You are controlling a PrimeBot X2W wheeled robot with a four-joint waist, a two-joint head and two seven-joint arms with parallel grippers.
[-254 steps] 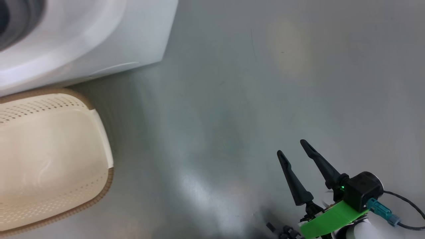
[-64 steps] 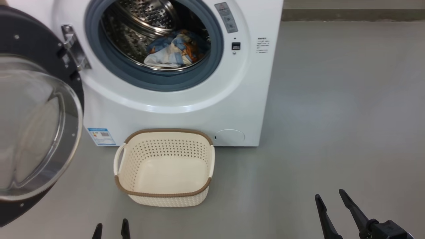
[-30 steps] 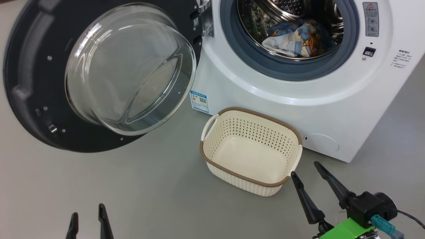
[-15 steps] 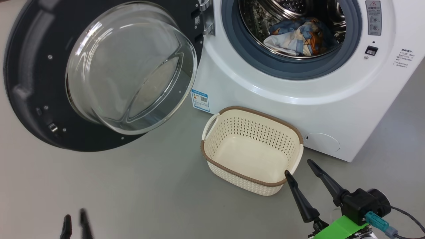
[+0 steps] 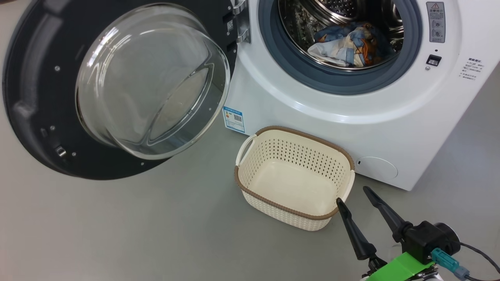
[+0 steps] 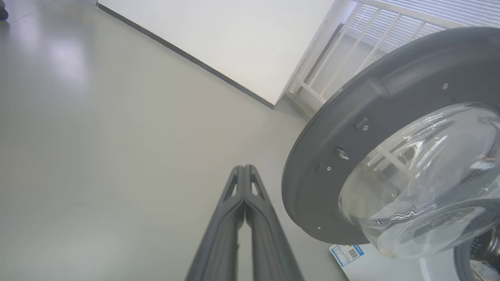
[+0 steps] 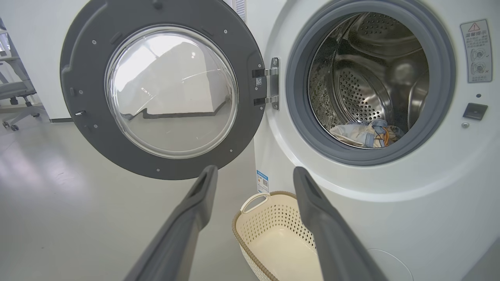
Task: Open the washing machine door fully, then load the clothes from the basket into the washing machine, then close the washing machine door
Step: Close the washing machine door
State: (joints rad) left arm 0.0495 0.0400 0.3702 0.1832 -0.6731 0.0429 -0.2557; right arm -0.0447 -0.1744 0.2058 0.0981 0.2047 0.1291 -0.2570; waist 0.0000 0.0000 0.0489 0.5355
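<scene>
The washing machine (image 5: 351, 128) (image 7: 429, 203) stands with its black round door (image 5: 35, 97) (image 6: 351, 156) (image 7: 82, 58) swung wide open to the left. The light blue clothes (image 5: 349, 43) (image 7: 367, 134) lie inside the steel drum. The cream basket (image 5: 250, 187) (image 7: 258, 242) sits on the floor before the machine, with nothing in it. My right gripper (image 5: 352, 194) (image 7: 254, 173) is open, just right of the basket's near corner, fingers pointing toward the machine. My left gripper (image 6: 243, 168) is shut on nothing, well above the floor, left of the door's rim.
Grey floor (image 5: 117, 226) spreads to the left and front of the machine. A white wall (image 6: 218, 35) and a white rail frame (image 6: 351, 47) stand behind the door. An office chair (image 7: 17, 97) is at the far left in the right wrist view.
My left gripper has shut and dropped out of the head view's bottom edge. My right gripper has edged slightly left toward the basket. Door, basket and clothes have not moved.
</scene>
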